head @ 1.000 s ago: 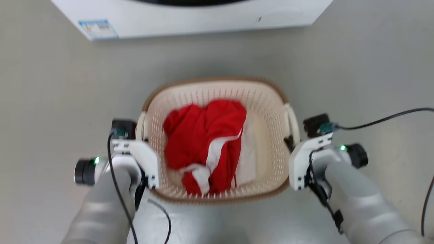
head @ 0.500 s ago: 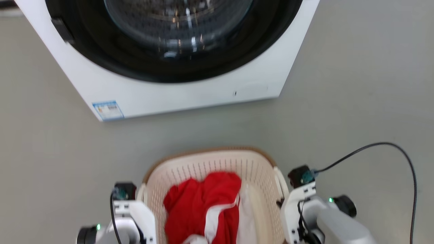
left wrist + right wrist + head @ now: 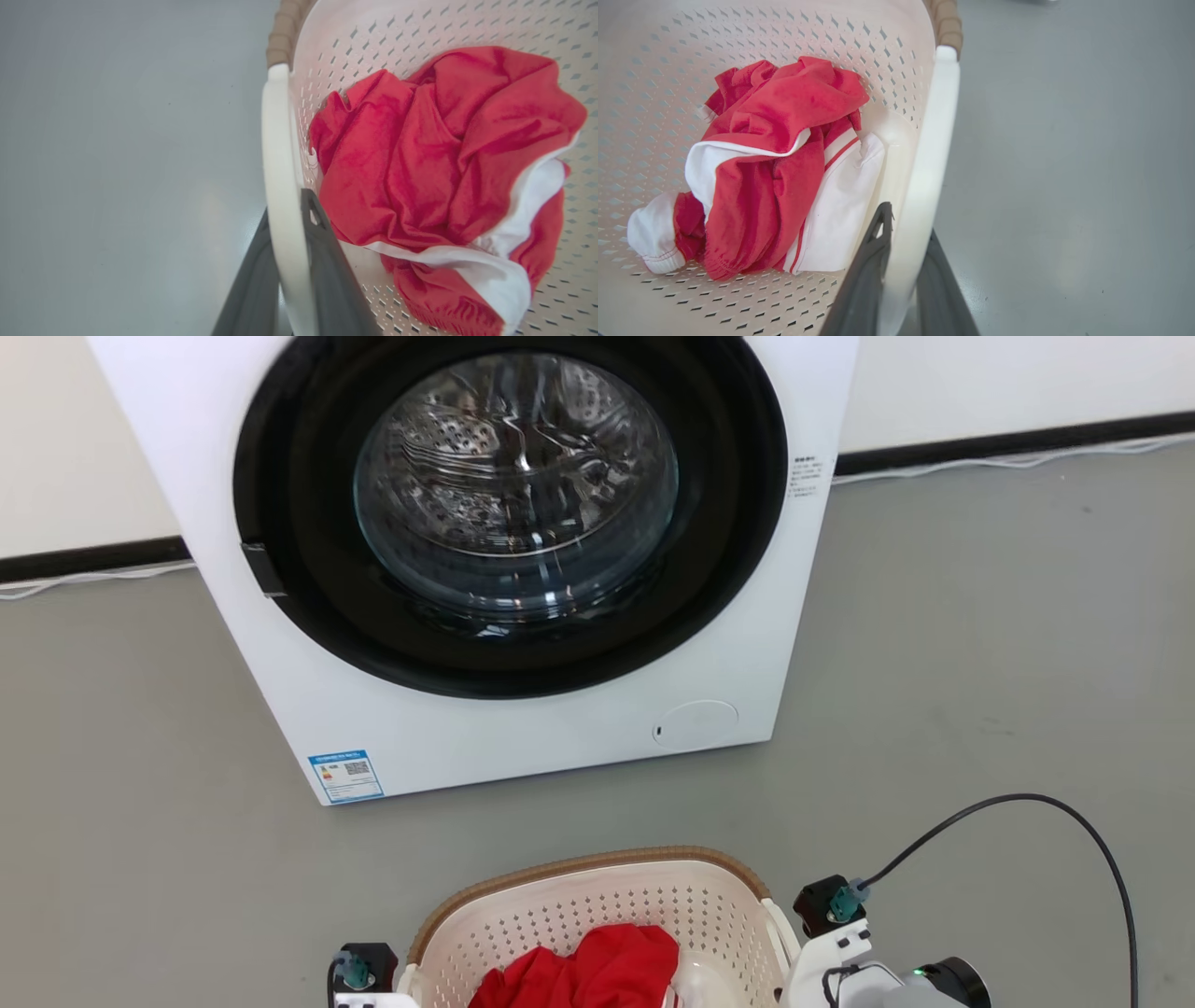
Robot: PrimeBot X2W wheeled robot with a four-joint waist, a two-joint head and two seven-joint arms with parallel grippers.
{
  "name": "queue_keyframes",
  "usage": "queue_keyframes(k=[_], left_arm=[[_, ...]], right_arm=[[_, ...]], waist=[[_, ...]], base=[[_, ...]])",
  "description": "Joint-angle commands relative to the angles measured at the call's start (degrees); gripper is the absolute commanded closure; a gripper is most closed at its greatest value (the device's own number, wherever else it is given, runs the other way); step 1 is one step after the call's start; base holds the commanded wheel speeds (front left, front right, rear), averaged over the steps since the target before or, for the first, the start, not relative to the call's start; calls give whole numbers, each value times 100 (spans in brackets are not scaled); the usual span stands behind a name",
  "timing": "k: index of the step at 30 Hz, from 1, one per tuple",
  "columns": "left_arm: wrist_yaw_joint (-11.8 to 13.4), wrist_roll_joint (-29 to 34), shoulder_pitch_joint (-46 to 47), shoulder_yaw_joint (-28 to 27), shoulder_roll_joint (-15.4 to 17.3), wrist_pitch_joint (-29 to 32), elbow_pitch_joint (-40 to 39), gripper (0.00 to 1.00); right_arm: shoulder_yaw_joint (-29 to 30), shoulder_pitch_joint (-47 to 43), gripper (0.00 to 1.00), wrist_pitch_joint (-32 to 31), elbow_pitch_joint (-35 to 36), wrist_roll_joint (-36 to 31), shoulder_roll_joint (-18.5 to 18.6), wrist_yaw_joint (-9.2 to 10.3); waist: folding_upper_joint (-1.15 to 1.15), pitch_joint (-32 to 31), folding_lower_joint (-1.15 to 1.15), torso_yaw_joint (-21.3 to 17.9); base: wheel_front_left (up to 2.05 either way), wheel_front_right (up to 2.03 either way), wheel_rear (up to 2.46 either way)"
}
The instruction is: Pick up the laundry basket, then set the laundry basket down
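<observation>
The laundry basket (image 3: 597,887) is cream-white and perforated, with a brown woven rim. It sits at the bottom middle of the head view, holding red and white clothes (image 3: 597,975). In the left wrist view my left gripper (image 3: 286,224) is shut on the basket's white loop handle (image 3: 275,140), one dark finger on each side of it. In the right wrist view my right gripper (image 3: 906,233) is likewise shut on the opposite white handle (image 3: 934,140). Both wrists flank the basket at the head view's lower edge. Whether the basket rests on the floor I cannot tell.
A white front-loading washing machine (image 3: 523,737) with a dark round door stands on the grey floor just beyond the basket. A black cable (image 3: 1027,803) loops from my right wrist over the floor at the right. A wall with a dark skirting runs behind.
The head camera has swung up: the basket has slid to the bottom edge and the washing machine has come mostly into view. Both grippers stay shut on the handles.
</observation>
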State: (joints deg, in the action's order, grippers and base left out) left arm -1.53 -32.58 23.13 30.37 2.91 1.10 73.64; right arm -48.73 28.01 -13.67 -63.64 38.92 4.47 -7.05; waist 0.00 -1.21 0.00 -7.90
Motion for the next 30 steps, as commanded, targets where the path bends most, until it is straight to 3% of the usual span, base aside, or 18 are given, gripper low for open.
queue_keyframes(k=[1, 30], left_arm=[[-51, -21, 129, -58, -1, -40, -209, 100], [127, -611, 136, 507, -3, 51, -317, 100]], right_arm=[[-119, 17, 100, 8, 140, 25, -159, -44], [-443, 97, 100, 63, 35, 388, -159, -44]], waist=[[0, -49, 0, 49], [0, -37, 0, 45]], base=[[0, 0, 0], [0, 0, 0]])
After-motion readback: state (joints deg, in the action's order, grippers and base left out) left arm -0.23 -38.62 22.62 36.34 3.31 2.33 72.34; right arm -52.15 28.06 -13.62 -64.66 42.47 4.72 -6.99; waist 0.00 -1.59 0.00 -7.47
